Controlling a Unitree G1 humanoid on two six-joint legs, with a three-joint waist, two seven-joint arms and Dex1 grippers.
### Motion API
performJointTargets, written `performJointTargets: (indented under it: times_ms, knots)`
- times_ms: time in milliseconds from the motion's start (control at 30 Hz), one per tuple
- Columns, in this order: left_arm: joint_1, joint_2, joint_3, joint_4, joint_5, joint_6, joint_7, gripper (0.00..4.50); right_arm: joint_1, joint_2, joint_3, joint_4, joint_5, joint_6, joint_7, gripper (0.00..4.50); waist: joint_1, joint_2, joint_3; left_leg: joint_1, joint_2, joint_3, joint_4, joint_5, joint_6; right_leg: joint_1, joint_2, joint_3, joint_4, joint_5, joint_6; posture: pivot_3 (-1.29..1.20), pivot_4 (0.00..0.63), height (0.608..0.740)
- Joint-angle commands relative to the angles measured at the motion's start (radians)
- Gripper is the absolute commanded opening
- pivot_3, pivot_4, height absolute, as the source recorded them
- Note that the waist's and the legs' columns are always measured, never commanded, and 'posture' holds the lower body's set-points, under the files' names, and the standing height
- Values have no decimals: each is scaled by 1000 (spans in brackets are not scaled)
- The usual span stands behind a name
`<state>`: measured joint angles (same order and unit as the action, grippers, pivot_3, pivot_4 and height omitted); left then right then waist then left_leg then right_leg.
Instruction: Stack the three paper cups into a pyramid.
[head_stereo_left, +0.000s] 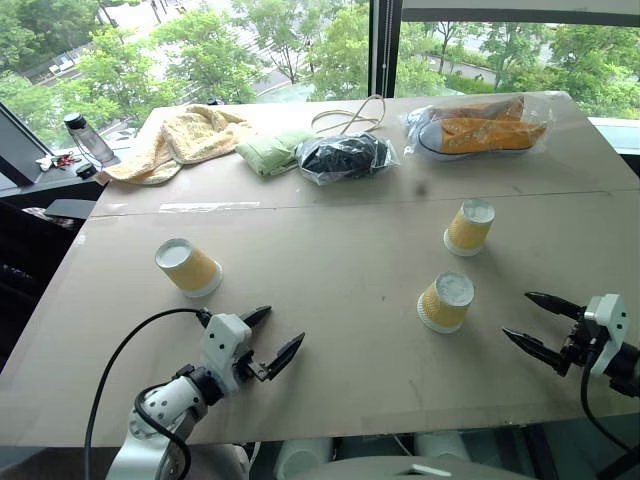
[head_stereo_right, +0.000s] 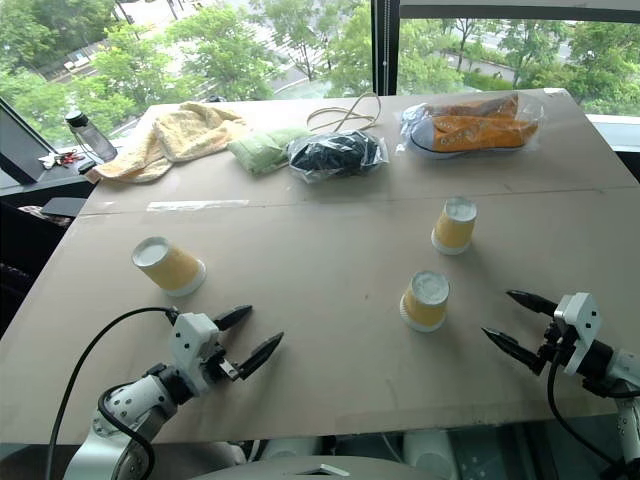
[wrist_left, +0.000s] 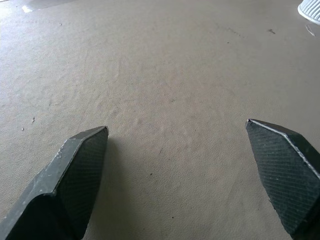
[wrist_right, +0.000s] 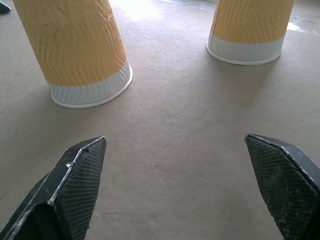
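Three paper cups are sitting upside down and apart on the tan table (head_stereo_left: 330, 300), none stacked. One cup (head_stereo_left: 187, 267) is standing on the left side, just beyond the left gripper (head_stereo_left: 270, 338). A second cup (head_stereo_left: 446, 301) is resting right of centre, and a third cup (head_stereo_left: 469, 226) is standing farther back, near it.

The left gripper is hovering over the near edge with its fingers spread wide and empty; its wrist view is catching bare tabletop and a sliver of white rim in one corner. The right gripper (head_stereo_left: 538, 322) is also gaping, empty, pointing toward the two right-hand cups; its wrist view is showing both close up, wavy yellow sides and white rims flat on the table, detail the head views are missing.

Head views alone are taking in the far clutter: a yellow towel (head_stereo_left: 185, 138), bagged shoes (head_stereo_left: 480, 125), and a bottle (head_stereo_left: 88, 138).
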<state>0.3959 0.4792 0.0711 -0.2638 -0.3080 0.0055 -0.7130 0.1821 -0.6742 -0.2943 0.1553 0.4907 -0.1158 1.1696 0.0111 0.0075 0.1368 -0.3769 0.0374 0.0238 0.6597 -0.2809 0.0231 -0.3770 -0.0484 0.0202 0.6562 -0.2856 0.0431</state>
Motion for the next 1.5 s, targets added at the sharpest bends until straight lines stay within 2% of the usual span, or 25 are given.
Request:
performJointTargets:
  times_ms: [33, 333, 700, 900, 1167, 1233, 1367, 1500]
  knots:
    - [26, 4, -15, 48, 20, -9, -16, 4500, -3, -1, -34, -2, 15, -18, 8, 4385, 0, 0, 0, 0, 0, 0, 0, 0, 0, 0, 0, 0, 0, 0, 0, 0, 150, 740]
    - [38, 5, 28, 61, -26, -42, -45, 4500, -12, -2, -27, 11, 18, -15, 20, 4385, -3, -2, 1, 0, 0, 0, 0, 0, 0, 0, 0, 0, 0, 0, 0, 0, 150, 740]
    - [64, -15, 28, 12, -14, -56, -21, 4500, -15, 0, -28, 18, 20, -15, 35, 4385, -18, -4, 3, 0, 0, 0, 0, 0, 0, 0, 0, 1, 0, 0, 0, 0, 150, 740]
    - [112, -143, 36, -118, 59, -116, 160, 4500, -27, -14, -43, -10, 52, 5, 54, 4385, -20, -11, 7, -1, 0, -1, 0, 0, 0, 0, -1, 2, 0, 2, 3, 0, 150, 740]
    - [218, -323, 161, -364, 113, -79, 448, 4500, -32, -60, -78, -97, 146, 84, 118, 4385, -18, -20, 12, -3, 1, -2, 0, 0, 0, 0, -5, 0, -1, 2, 3, 0, 150, 740]
    - [225, -345, 181, -389, 126, -71, 486, 4500, -25, -62, -87, -133, 177, 110, 127, 4385, -16, -21, 13, -3, 0, -3, 0, 0, 0, 0, -2, 0, -2, 2, 3, 0, 150, 740]
    - [169, -341, 269, -364, 171, -72, 559, 4500, -29, -63, -154, -319, 351, 256, 61, 4385, -13, -21, 13, -4, 0, -3, 0, 0, 0, 0, -1, -1, -3, 2, 3, 0, 150, 740]
    - [90, -321, 300, -315, 181, -53, 579, 4500, 16, -84, -175, -392, 375, 296, 106, 4385, 0, -24, 13, -4, 0, -4, 0, 0, 0, 0, 0, -2, -3, 2, 3, 0, 150, 740]
